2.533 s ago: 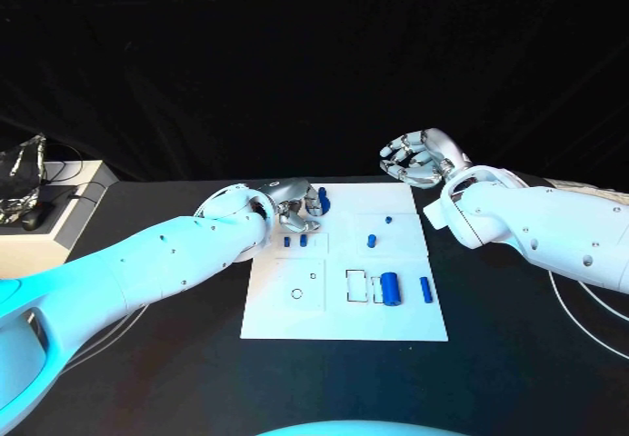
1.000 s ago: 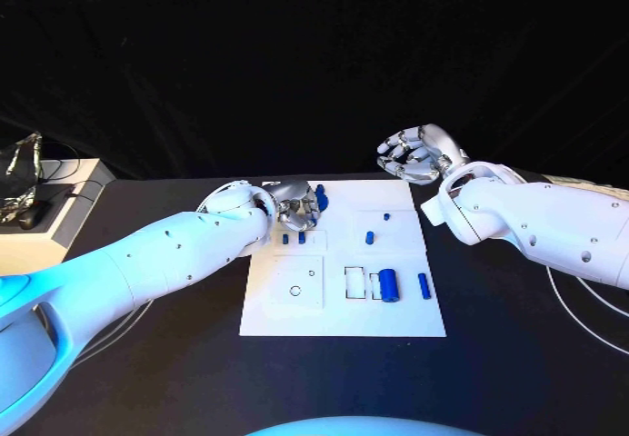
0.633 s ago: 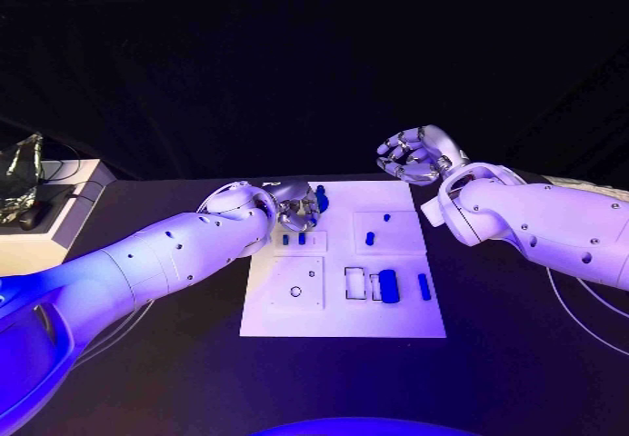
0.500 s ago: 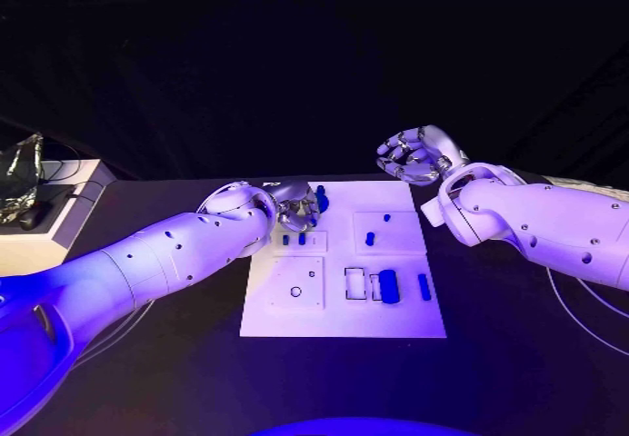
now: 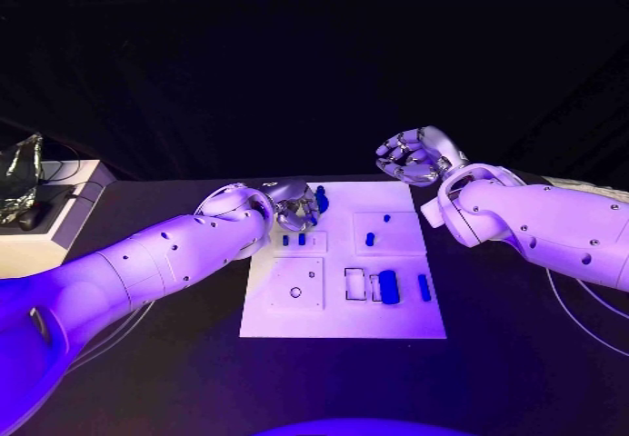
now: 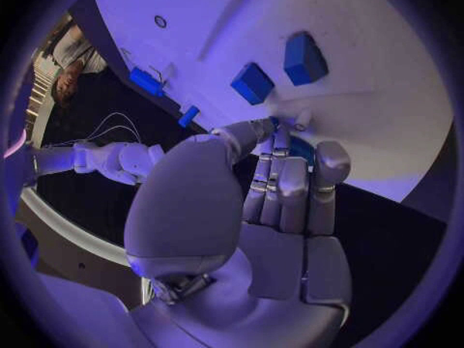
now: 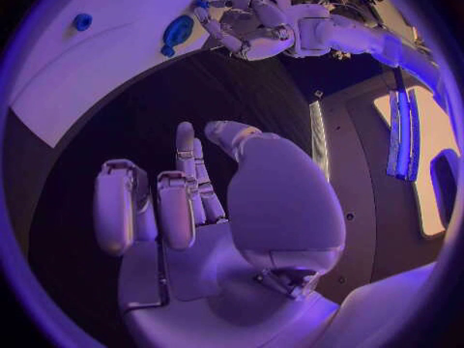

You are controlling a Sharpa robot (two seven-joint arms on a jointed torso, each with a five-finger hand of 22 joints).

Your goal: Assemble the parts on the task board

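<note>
The fingers point(image 6: 281, 185) of the silver left hand point(image 5: 297, 207) were curled round a small blue part point(image 6: 300, 148), gripping it at the far left corner of the flat white task board point(image 5: 344, 318). Just beside them two short blue pieces point(image 5: 294, 240) stood in the board. Toward the board's near right corner lay a larger blue cylinder point(image 5: 388, 286) and a slim blue bar point(image 5: 424, 287). The silver right hand point(image 5: 414, 156) was raised beyond the board's far right corner, fingers curled in, grasping nothing.
</note>
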